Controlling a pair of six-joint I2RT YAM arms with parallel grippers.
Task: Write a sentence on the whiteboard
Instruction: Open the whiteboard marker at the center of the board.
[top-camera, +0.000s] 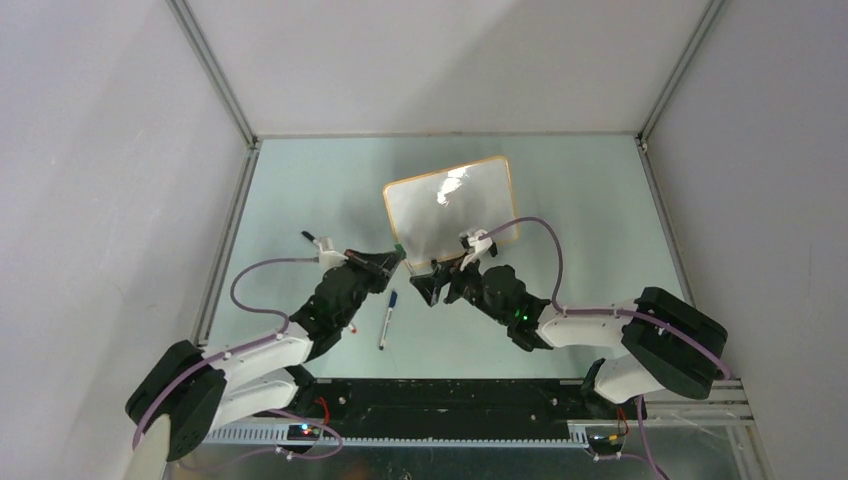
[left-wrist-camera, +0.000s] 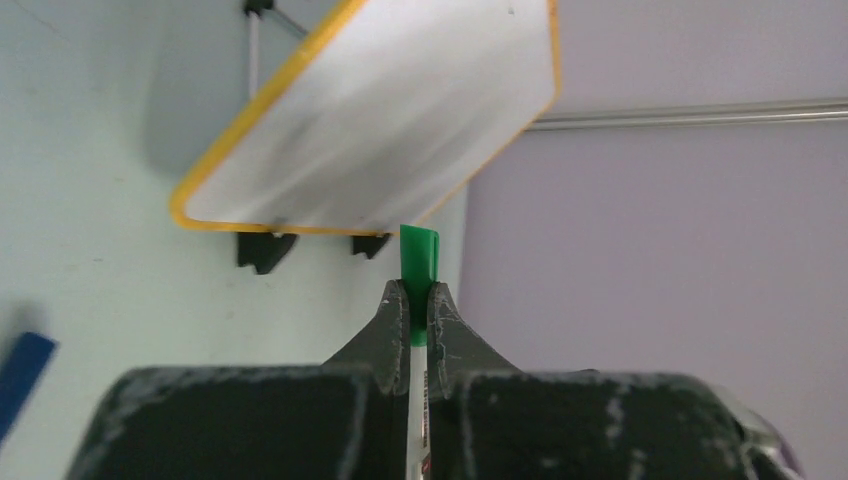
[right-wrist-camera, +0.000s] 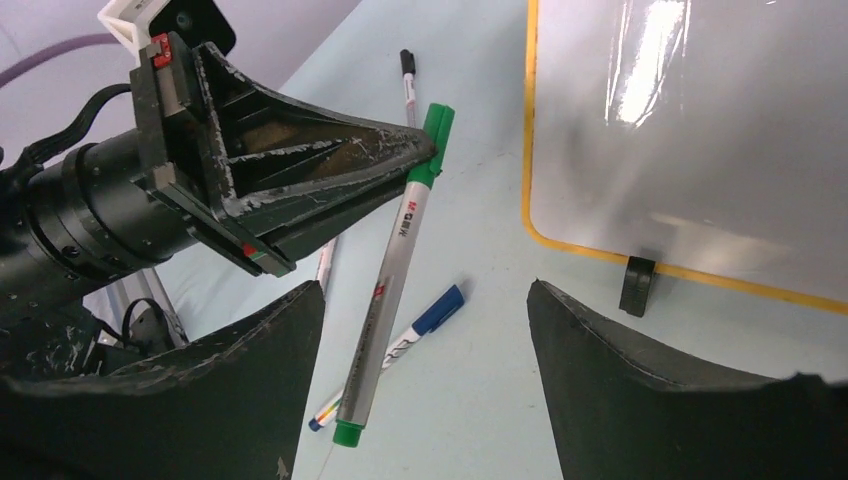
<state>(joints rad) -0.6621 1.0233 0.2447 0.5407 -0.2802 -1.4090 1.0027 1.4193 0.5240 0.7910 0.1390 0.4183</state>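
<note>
Green marker (right-wrist-camera: 395, 250) is clamped at its cap by the left gripper (left-wrist-camera: 418, 297); the right gripper (right-wrist-camera: 422, 292) gapes wide, empty.

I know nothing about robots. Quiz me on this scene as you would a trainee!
1. True or false: the whiteboard bears writing.
2. The left gripper clamps: A a green marker, B an eraser, C nothing.
3. Fill in: the right gripper stands ___.
Key: 1 false; 2 A; 3 open.
</note>
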